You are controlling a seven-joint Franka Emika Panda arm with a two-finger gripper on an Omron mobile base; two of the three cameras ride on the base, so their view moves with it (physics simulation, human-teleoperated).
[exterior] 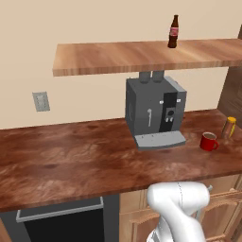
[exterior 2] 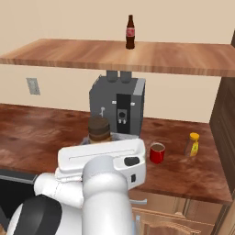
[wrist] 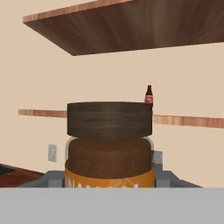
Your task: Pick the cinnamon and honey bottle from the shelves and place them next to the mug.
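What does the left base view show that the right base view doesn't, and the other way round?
Left base view's own: the flat grey drip tray at the foot of the grey box-shaped coffee machine, seen whole. Right base view's own: the dark brown cylindrical cinnamon jar, off the shelf, in front of that machine. Shared: the reddish-brown wooden shelf carrying the slim brown glass bottle, and the small glossy red mug and the amber-orange honey bottle on the brown counter.

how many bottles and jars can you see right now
3: slim brown glass bottle on the wooden shelf; amber honey bottle beside the red mug; dark brown cinnamon jar held up.
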